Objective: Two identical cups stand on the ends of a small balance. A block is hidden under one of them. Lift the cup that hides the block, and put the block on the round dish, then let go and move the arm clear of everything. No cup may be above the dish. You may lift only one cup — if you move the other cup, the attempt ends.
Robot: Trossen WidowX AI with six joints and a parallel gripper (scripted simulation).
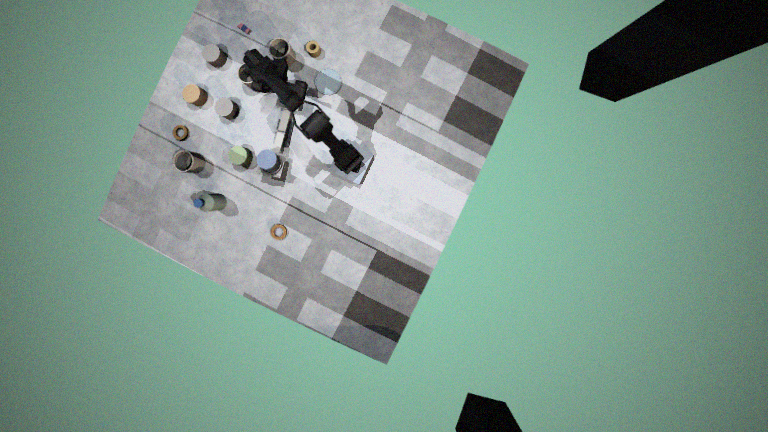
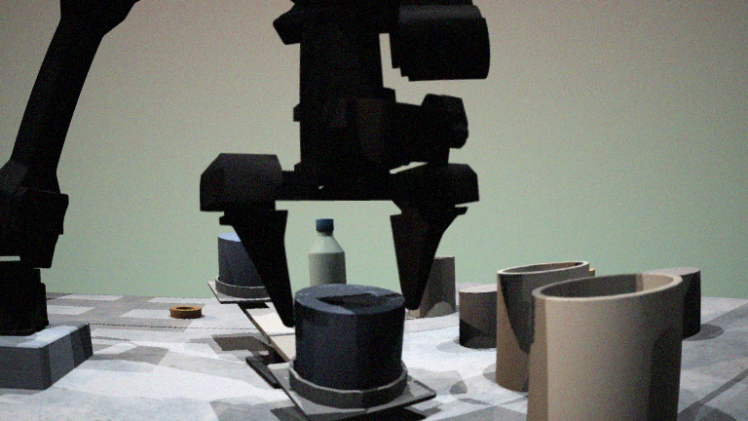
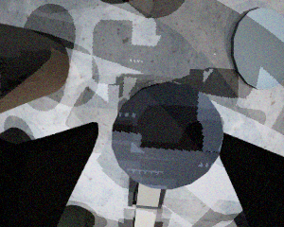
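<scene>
Two dark blue cups stand on the end plates of a small balance. The near cup (image 2: 347, 339) (image 3: 168, 135) sits right under my gripper (image 2: 347, 313) (image 3: 160, 134) (image 1: 286, 87), which is open and empty. Its fingers straddle the cup, with the tips at about the level of the cup's top. In the top view my arm hides this cup. The far cup (image 2: 236, 261) (image 1: 267, 160) stands at the other end of the beam (image 1: 284, 127) (image 3: 145, 211). The round pale blue dish (image 1: 327, 81) (image 3: 265, 47) lies flat beside the near cup. No block shows.
Two open tan cups (image 2: 538, 323) (image 2: 607, 344) stand close beside the near cup. Several cylinders (image 1: 214, 54) (image 1: 194, 94) (image 1: 240, 155), a bottle (image 1: 210, 201) (image 2: 326, 259) and orange rings (image 1: 312, 48) (image 1: 278, 231) (image 2: 185, 311) are scattered around. The arm's base (image 1: 348, 158) is beside the balance.
</scene>
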